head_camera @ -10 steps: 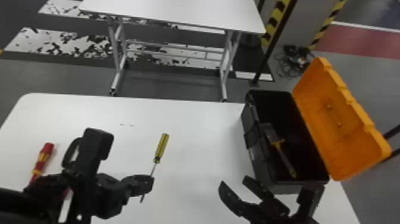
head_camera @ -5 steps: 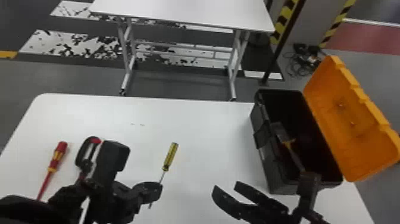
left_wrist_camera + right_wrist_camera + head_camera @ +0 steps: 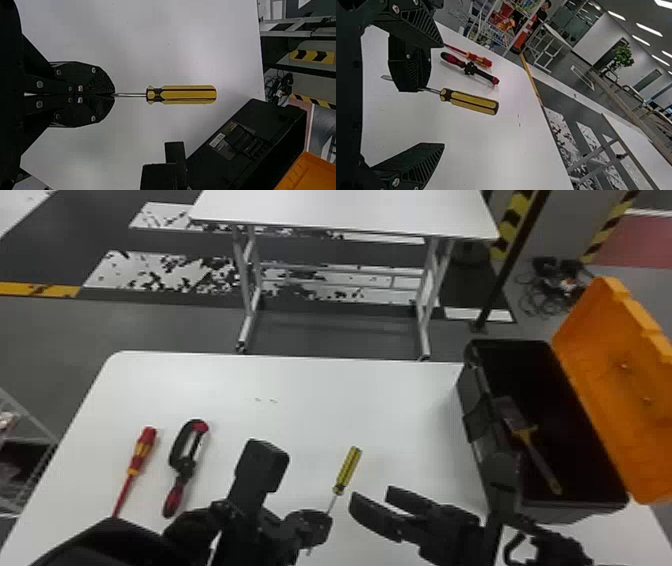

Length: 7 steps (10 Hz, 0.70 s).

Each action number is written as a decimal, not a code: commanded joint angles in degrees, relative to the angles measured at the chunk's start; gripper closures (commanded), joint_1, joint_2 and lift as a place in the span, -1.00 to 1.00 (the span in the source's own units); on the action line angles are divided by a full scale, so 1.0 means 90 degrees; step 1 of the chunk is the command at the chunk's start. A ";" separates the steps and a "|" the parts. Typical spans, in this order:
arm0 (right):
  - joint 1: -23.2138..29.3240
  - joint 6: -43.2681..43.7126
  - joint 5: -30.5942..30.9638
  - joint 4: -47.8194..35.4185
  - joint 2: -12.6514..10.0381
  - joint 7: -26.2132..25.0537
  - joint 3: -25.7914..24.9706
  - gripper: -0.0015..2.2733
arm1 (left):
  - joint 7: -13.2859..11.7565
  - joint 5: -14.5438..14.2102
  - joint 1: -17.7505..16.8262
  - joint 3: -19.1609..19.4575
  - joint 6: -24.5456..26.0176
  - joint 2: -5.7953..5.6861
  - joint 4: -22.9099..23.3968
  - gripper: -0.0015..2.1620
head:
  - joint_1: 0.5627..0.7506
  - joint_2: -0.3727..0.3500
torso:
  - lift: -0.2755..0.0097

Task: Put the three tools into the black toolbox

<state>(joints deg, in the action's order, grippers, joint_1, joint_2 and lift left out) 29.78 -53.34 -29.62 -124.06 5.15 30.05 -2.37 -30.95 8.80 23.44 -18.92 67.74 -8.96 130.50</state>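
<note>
Head view: a second white table behind one white tabletop [image 3: 240, 380]. At its left side, one red screwdriver [image 3: 143, 447]; just beside it, one black-and-red tool [image 3: 184, 465]. One left claw [image 3: 320, 526], pinching the shaft of one yellow screwdriver [image 3: 348, 468]. One right claw [image 3: 371, 496], spread, between that screwdriver and one black toolbox [image 3: 477, 405], orange lid [image 3: 615, 390] open, one brush [image 3: 530, 440] inside.

Left wrist view: left claw [image 3: 114, 95], tips closed on the bare shaft, yellow handle pointing away.

Right wrist view: right claw [image 3: 443, 95], fingers well apart, nothing gripped; the red screwdriver and black-and-red tool lie farther off.
</note>
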 commanded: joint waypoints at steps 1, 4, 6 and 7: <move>-0.0184 -0.0183 -0.0020 0.0073 -0.0016 0.0001 0.0029 -0.90 | 0.0041 0.0174 -0.0046 -0.0261 0.0028 0.0020 -0.0047 0.83 | 0.41 -0.07 | 0.57; -0.0360 -0.0202 -0.0156 0.0395 -0.0016 0.0010 0.0019 -0.90 | 0.0148 0.0282 -0.0114 -0.0447 -0.0012 0.0029 -0.0213 0.83 | 0.41 -0.13 | 0.57; -0.0487 -0.0202 -0.0176 0.0630 -0.0026 0.0079 0.0078 -0.90 | 0.0197 0.0282 -0.0124 -0.0496 -0.0070 0.0029 -0.0242 0.83 | 0.41 -0.13 | 0.57; -0.0546 -0.0241 -0.0156 0.0708 -0.0016 0.0157 0.0107 -0.90 | 0.0197 0.0282 -0.0143 -0.0496 -0.0070 0.0029 -0.0271 0.83 | 0.41 -0.13 | 0.57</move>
<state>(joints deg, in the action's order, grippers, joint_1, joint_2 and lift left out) 25.14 -55.30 -31.14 -118.15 4.93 31.32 -1.56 -29.17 11.34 22.21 -23.38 67.11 -8.71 128.17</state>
